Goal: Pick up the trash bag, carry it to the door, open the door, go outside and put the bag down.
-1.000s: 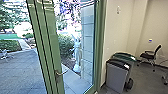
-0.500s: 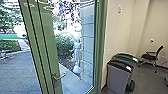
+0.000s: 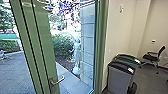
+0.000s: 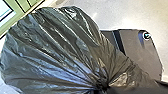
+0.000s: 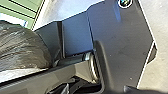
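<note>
A black trash bag hangs full in the left wrist view, its neck drawn together in creases where my left gripper is shut on it. The rounded side of the same bag shows in the right wrist view, beside the robot's own bar and plate. How my right gripper stands, I cannot tell. In the head view, a green-framed glass door stands close in front, with a metal lever handle on its stile. Whether the door is ajar, I cannot tell.
Right of the door frame, a grey bin and a green-lidded bin stand by the wall, with a black office chair farther back. Through the glass are a paved yard, bushes and a pale statue.
The head view has shifted as the camera moved: the door's stile and handle now stand farther left in it, and the bins slightly farther right.
</note>
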Controlling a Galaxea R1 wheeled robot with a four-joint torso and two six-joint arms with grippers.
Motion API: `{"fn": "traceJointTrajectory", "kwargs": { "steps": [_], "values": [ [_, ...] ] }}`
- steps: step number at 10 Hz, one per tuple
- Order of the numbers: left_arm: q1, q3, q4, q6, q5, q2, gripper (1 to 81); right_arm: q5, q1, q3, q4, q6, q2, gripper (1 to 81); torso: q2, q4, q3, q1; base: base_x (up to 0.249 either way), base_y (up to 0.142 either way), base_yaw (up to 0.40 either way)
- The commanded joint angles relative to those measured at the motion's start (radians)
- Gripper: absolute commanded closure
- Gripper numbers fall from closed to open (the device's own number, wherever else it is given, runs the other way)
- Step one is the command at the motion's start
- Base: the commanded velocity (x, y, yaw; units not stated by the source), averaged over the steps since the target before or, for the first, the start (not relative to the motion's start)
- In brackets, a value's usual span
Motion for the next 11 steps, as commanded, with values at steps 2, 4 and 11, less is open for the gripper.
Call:
{"fn": "traceJointTrajectory", "kwargs": {
  "steps": [2,4,11],
  "values": [
    [-0.059,0.002,0.01,0.01,0.05,-0.001,81.1,-0.056,0.036,-0.001,-0.006,-0.006,0.005,1.0,0.0,0.0,0.0,0.0,0.134,0.0,0.0],
    [-0.058,0.002,0.012,0.01,0.05,0.001,81.1,-0.057,0.036,-0.001,-0.006,-0.006,0.005,1.0,0.0,0.0,0.0,0.0,0.112,0.0,0.0],
    [-0.058,0.002,0.012,0.01,0.05,-0.001,81.1,-0.056,0.036,-0.001,-0.006,-0.006,0.006,1.0,0.0,0.0,0.0,0.0,0.099,0.0,0.0]
  ]
}}
